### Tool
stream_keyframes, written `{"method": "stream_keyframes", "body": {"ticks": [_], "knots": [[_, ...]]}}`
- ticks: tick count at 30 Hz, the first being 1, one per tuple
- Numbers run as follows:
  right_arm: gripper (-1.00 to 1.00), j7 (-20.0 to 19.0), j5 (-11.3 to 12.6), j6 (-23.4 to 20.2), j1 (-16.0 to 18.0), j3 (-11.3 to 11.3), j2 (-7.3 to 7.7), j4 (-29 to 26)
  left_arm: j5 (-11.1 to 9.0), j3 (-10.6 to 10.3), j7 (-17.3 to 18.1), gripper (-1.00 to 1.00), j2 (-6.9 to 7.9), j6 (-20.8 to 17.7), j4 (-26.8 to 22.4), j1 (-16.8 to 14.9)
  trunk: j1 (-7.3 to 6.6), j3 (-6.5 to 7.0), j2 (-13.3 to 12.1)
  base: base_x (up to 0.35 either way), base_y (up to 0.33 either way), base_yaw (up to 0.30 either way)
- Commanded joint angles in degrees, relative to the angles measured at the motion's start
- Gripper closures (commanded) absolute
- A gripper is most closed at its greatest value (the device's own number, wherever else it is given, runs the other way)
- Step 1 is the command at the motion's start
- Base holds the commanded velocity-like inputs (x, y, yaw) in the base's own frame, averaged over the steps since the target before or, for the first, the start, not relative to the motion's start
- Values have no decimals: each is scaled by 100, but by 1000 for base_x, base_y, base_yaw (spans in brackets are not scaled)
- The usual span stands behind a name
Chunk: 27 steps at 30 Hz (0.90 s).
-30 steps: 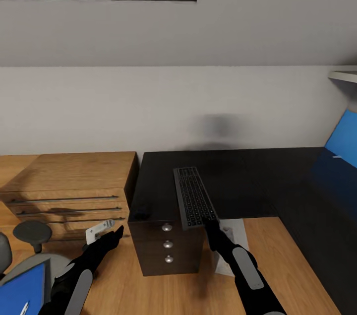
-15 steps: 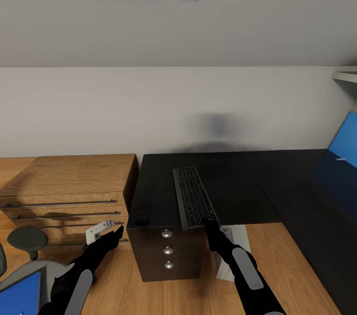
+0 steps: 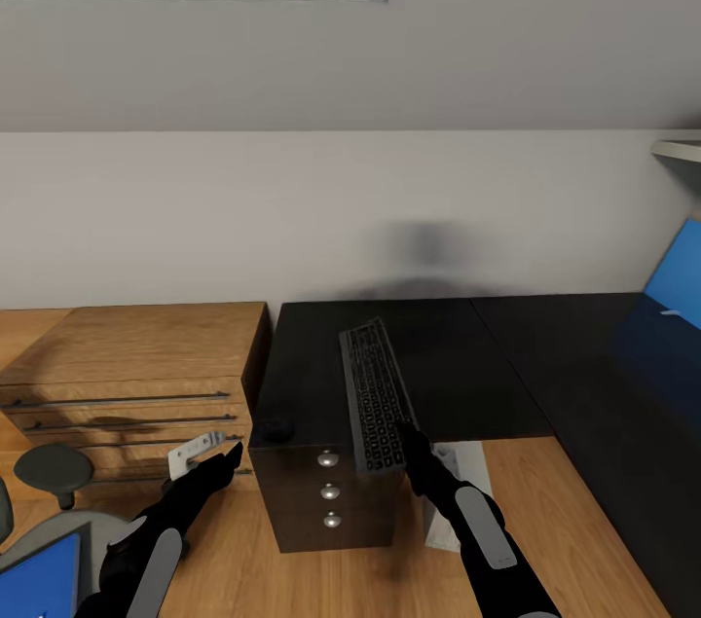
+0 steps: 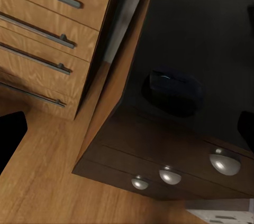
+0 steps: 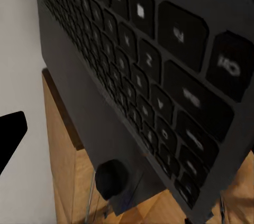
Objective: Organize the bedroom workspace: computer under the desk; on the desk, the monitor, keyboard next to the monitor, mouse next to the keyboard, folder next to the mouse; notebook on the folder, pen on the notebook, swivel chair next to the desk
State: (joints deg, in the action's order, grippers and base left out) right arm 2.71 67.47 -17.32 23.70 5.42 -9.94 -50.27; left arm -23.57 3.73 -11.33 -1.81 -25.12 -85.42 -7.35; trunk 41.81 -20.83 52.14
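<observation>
The dark grey keyboard (image 3: 376, 396) lies lengthwise on the black desk (image 3: 458, 360), tilted along its length, its near end over the drawers (image 3: 329, 490). My right gripper (image 3: 407, 433) is open at that end's right edge. In the right wrist view the keys (image 5: 153, 76) are very close, with one fingertip (image 5: 10, 137) apart from them. The black mouse (image 3: 276, 429) (image 4: 174, 91) sits on the desk's front left corner. My left gripper (image 3: 230, 458) hangs open, left of the drawers. The blue folder (image 3: 39, 579) lies on the swivel chair (image 3: 54, 468) at bottom left. The light grey computer (image 3: 448, 491) stands under the desk.
A light wooden dresser (image 3: 136, 355) with bar handles (image 4: 45, 28) stands against the desk's left side. The desk's right wing (image 3: 623, 423) runs toward me, with a blue panel (image 3: 677, 275) above its far end. A white wall is behind the desk, wooden floor below.
The keyboard now looks narrower and tipped, and its near end reaches further over the drawers. My right gripper has shifted slightly up its right edge. The view moved before that, then held still.
</observation>
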Motion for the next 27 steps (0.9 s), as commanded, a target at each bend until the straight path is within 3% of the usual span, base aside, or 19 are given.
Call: {"method": "stream_keyframes", "body": {"ticks": [1,11,27], "knots": [[-100,28,50,-35,3,21,-6,-9,-60,5,-36,-100,-3,-28,-9,-3,1,-7,5,-193,0,0],[-100,28,48,-35,3,29,-6,-9,-60,5,-36,-100,-3,-28,-9,-3,1,-7,5,-276,-16,0],[-100,37,-3,19,3,24,-6,-5,-61,-14,-44,-100,-6,-25,31,-3,1,-7,5,-273,-149,0]]}}
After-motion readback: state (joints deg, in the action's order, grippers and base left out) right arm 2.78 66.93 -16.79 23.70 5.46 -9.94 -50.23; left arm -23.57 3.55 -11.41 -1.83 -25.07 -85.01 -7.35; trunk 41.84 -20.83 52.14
